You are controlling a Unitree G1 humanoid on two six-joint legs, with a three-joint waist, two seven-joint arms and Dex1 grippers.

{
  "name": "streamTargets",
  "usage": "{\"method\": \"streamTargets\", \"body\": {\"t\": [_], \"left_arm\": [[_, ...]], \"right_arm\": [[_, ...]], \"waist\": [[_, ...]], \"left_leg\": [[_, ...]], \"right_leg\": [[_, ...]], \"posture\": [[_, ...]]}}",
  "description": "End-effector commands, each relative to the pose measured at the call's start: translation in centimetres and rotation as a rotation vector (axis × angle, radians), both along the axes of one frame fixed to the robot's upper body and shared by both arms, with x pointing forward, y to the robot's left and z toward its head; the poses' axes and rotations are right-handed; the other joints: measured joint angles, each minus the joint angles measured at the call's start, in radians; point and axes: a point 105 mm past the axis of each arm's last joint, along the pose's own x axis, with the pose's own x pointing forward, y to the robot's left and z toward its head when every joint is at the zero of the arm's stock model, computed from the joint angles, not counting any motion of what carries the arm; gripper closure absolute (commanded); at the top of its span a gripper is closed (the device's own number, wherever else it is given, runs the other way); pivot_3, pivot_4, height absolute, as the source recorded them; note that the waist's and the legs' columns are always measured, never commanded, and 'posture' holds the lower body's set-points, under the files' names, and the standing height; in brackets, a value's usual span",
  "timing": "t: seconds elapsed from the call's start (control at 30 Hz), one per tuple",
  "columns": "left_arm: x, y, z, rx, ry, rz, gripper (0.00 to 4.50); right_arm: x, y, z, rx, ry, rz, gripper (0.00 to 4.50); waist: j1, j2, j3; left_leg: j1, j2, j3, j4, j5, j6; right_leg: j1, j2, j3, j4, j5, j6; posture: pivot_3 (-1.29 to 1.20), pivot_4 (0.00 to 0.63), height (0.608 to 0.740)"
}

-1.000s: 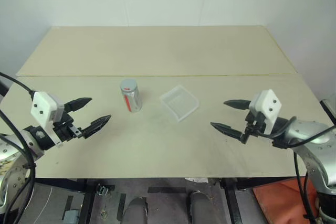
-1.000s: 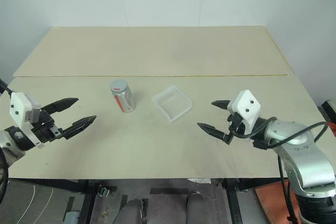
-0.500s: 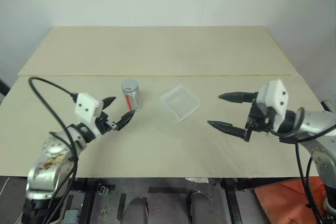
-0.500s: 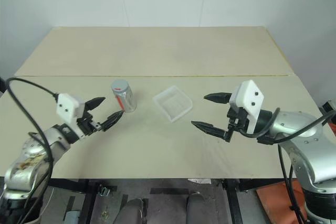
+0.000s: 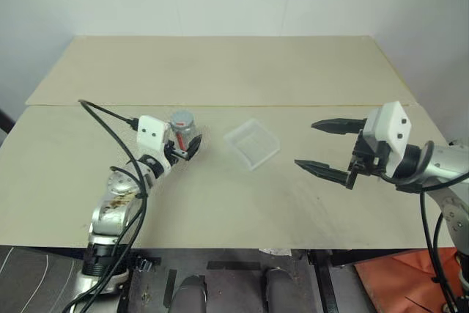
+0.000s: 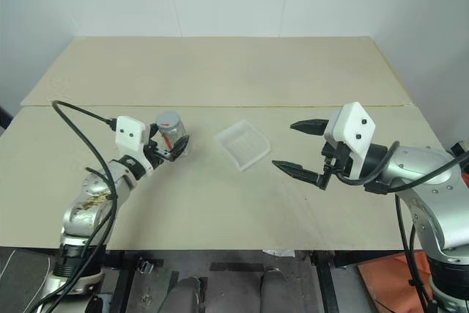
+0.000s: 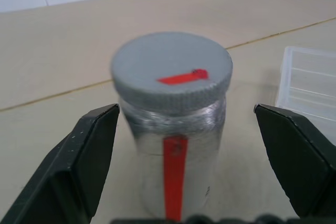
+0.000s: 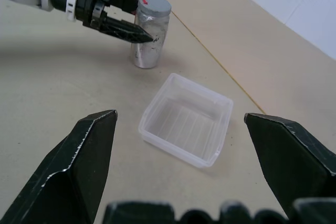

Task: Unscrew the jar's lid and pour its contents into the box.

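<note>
The silvery jar (image 5: pixel 184 131) with a red stripe stands upright on the table, left of centre. Its grey lid (image 7: pixel 171 72) is on, so the contents are hidden. My left gripper (image 7: pixel 186 150) is open and level, with one finger on each side of the jar. A gap shows on both sides, so neither finger (image 7: pixel 86 156) touches it. The clear box (image 5: pixel 252 144) lies empty just right of the jar. My right gripper (image 5: pixel 305 144) hangs open above the table to the right of the box, pointing toward it, with nothing held.
The tan table (image 5: pixel 220 71) has a seam running across it just behind the jar and box. There is free surface at the back and along the front edge. The left arm's black cable (image 5: pixel 110 115) arcs above the table's left part.
My left gripper has swung forward and to the right from the table's left side, and its open fingers now stand on either side of the jar. The right gripper rose slightly.
</note>
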Motion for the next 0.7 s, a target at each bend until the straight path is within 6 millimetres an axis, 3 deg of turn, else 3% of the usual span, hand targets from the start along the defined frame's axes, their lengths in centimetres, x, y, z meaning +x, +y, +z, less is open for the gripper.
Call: {"method": "streamTargets", "body": {"t": [0.03,0.4,0.5,0.7], "left_arm": [[0.8,0.0,1.3,0.001,-0.062,0.039,0.04],[1.9,-0.7,0.1,-0.036,-0.083,0.079,0.04],[2.4,-0.8,-0.1,-0.036,-0.090,0.094,0.61],[3.2,-1.2,0.5,-0.026,-0.121,0.084,2.58]], "right_arm": [[-0.5,0.2,1.3,-0.015,-0.069,0.008,0.00],[-1.3,0.8,1.4,-0.002,-0.057,0.070,0.00],[-1.4,1.0,1.4,0.000,-0.060,0.077,0.00],[-1.3,1.0,1.7,0.008,-0.069,0.071,0.00]], "waist": [[0.000,0.000,0.000],[0.003,0.000,0.000],[0.004,0.000,0.000],[0.004,0.000,0.000]], "left_leg": [[0.000,0.000,0.000,0.000,0.000,0.000],[0.000,0.000,0.000,0.000,0.000,0.000],[0.000,0.000,0.000,0.000,0.000,0.000],[0.000,0.000,0.000,0.000,0.000,0.000]], "right_leg": [[0.000,0.000,0.000,0.000,0.000,0.000],[0.000,0.000,0.000,0.000,0.000,0.000],[0.000,0.000,0.000,0.000,0.000,0.000],[0.000,0.000,0.000,0.000,0.000,0.000]], "posture": [[0.00,0.150,0.740],[0.00,0.150,0.740],[0.00,0.150,0.740],[0.00,0.150,0.740]]}}
